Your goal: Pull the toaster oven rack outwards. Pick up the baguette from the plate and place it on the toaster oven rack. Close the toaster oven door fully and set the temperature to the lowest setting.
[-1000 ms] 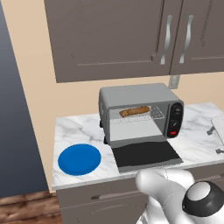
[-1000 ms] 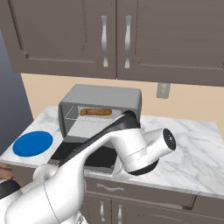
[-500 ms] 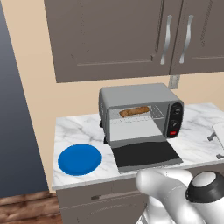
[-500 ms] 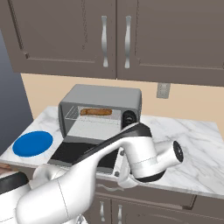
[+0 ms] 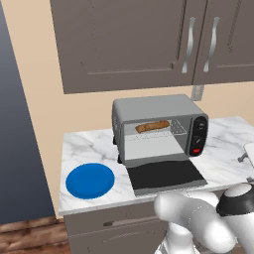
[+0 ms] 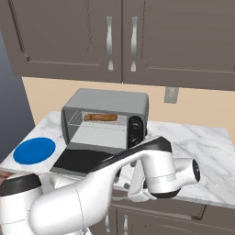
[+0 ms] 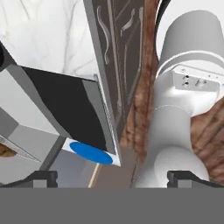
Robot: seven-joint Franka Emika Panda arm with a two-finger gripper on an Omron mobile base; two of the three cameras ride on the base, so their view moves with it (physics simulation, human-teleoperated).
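The grey toaster oven (image 5: 158, 111) (image 6: 108, 103) stands on the marble counter with its toaster oven door (image 5: 166, 176) (image 6: 85, 159) (image 7: 65, 100) dropped flat open. The brown baguette (image 5: 153, 127) (image 6: 100, 117) lies on the wire toaster oven rack (image 5: 179, 129) (image 6: 75, 120) inside the cavity. Left of the oven sits the blue plate (image 5: 90, 180) (image 6: 34, 150) (image 7: 91, 153), bare. My gripper (image 7: 114, 177) is open with nothing between its fingertips. My hand (image 6: 137, 186) hangs in front of the counter's edge, right of the open door and clear of it.
Grey upper cabinets (image 5: 149, 44) with long handles hang above the oven. Drawer fronts (image 7: 118, 65) run below the counter's edge (image 5: 99, 206). The counter's right end is bare. A dark tall surface (image 5: 20, 149) borders the left, above a wooden floor.
My wrist has swung to the right and lower, down to the counter's front edge. Oven, door, baguette and plate have stayed put.
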